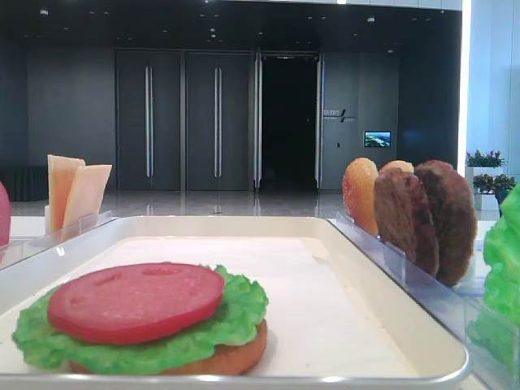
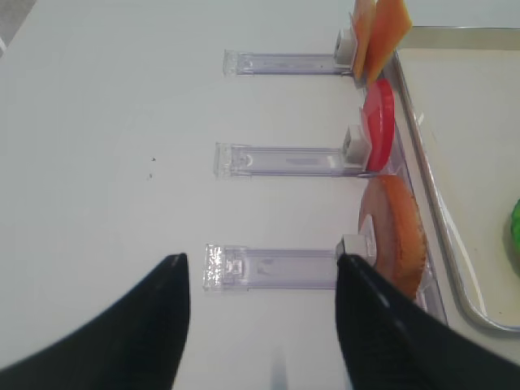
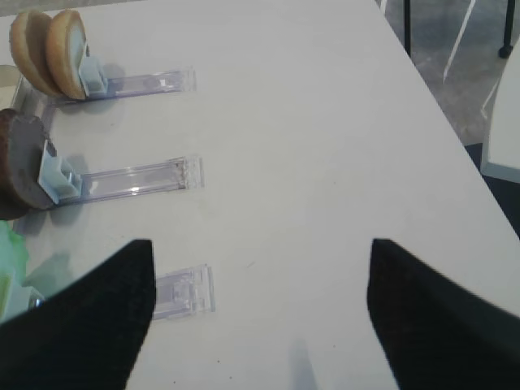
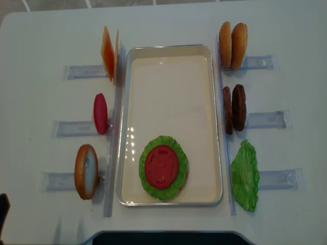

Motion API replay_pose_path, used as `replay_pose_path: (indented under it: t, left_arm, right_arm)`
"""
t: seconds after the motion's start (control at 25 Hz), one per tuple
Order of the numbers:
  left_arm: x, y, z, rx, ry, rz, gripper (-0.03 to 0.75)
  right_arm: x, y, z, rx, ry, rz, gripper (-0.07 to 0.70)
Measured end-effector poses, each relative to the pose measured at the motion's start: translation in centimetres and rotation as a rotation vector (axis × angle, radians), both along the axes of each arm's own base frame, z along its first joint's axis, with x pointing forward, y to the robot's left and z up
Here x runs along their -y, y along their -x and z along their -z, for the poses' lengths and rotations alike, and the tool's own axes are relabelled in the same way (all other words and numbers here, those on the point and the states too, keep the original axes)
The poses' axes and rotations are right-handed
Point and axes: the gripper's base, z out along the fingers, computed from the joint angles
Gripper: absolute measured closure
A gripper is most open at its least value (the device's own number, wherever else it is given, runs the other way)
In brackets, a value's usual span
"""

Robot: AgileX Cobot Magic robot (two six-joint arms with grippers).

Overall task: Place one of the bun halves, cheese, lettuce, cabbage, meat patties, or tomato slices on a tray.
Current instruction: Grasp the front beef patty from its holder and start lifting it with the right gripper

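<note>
The silvery tray (image 4: 122, 127) lies mid-table. At its near end a tomato slice (image 1: 134, 301) tops lettuce (image 1: 236, 317) on a bun half (image 1: 244, 357). Left of the tray stand cheese (image 4: 108, 53), a tomato slice (image 4: 100, 113) and a bun half (image 2: 394, 236). To the right are two bun halves (image 4: 232, 45), meat patties (image 4: 235, 108) and a lettuce leaf (image 4: 245, 176). No cabbage shows. My left gripper (image 2: 262, 260) hangs open, empty, short of the bun half's rack. My right gripper (image 3: 262, 244) is open, empty, over bare table.
Clear plastic racks (image 4: 76, 127) stick out from both long sides of the tray and hold the upright pieces. The white table (image 3: 325, 122) ends at its right edge, with grey floor beyond. A dark hall with doors lies behind the table.
</note>
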Motion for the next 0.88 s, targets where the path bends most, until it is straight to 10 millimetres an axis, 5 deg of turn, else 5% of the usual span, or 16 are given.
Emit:
replay_pose_path:
  t: [0.88]
  left_arm:
    - [0.00, 0.00, 0.00, 0.000, 0.000, 0.000, 0.276]
  right_arm:
    - [0.00, 0.00, 0.00, 0.000, 0.000, 0.000, 0.090]
